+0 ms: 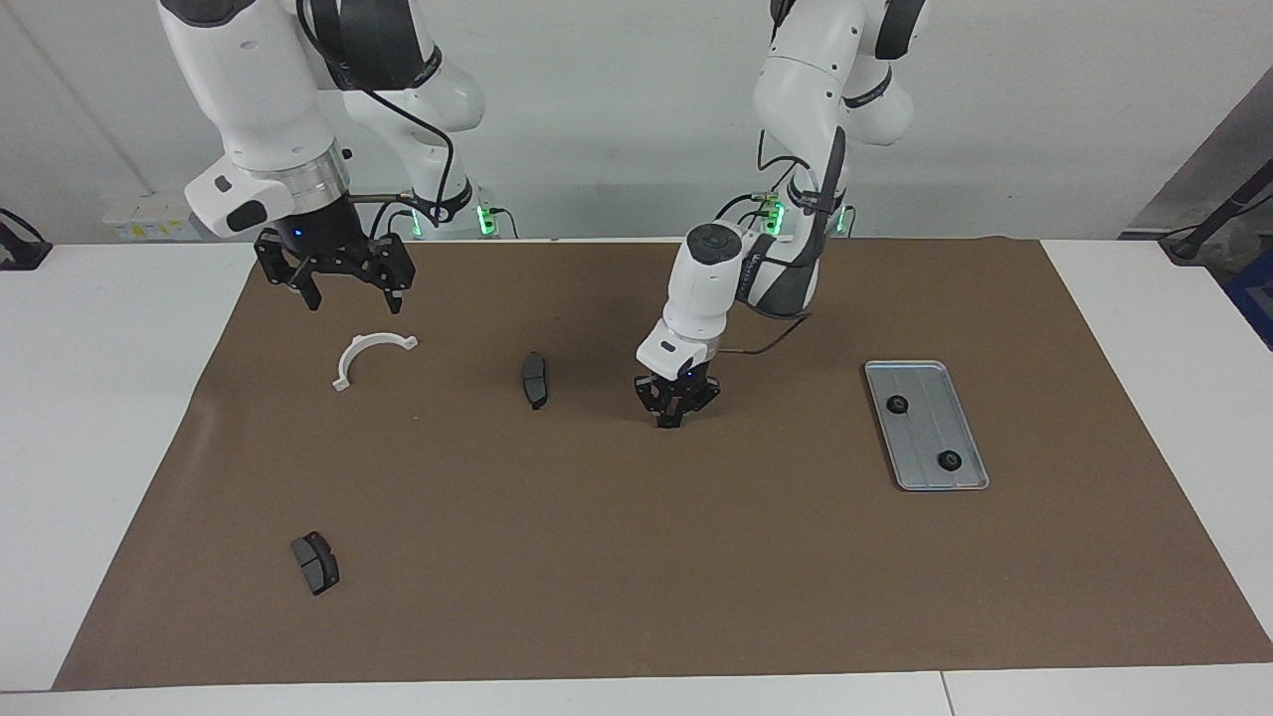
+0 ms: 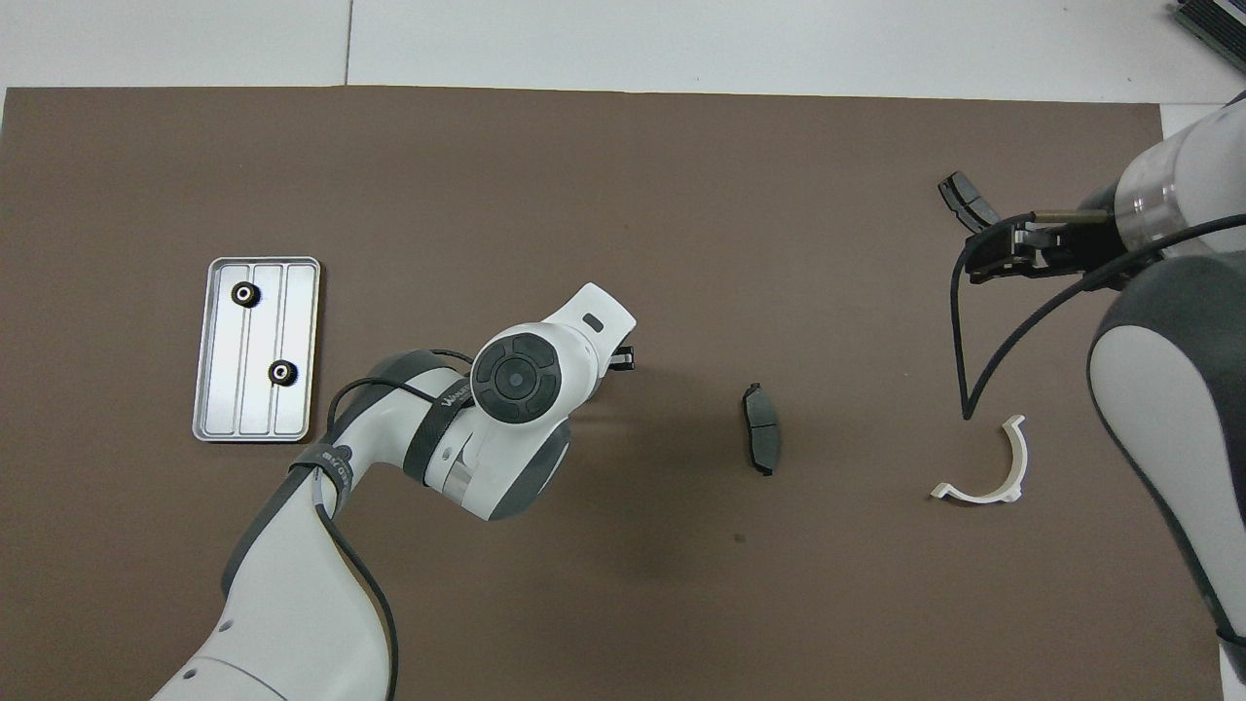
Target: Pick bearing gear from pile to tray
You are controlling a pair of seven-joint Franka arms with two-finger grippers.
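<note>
Left gripper [image 1: 677, 416] low at the mat mid-worktop, between tray [image 1: 953, 484] and a brake pad [image 1: 534, 379]; can't tell jaw state. Right gripper [image 1: 336, 283] moves raised above white bracket [image 1: 369, 355], jaws released. Tray holds two black gears [image 1: 897, 404]; second pad [image 1: 315, 562] farther out.

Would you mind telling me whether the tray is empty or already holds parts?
Not empty: two black rings lie apart inside the tray.
</note>
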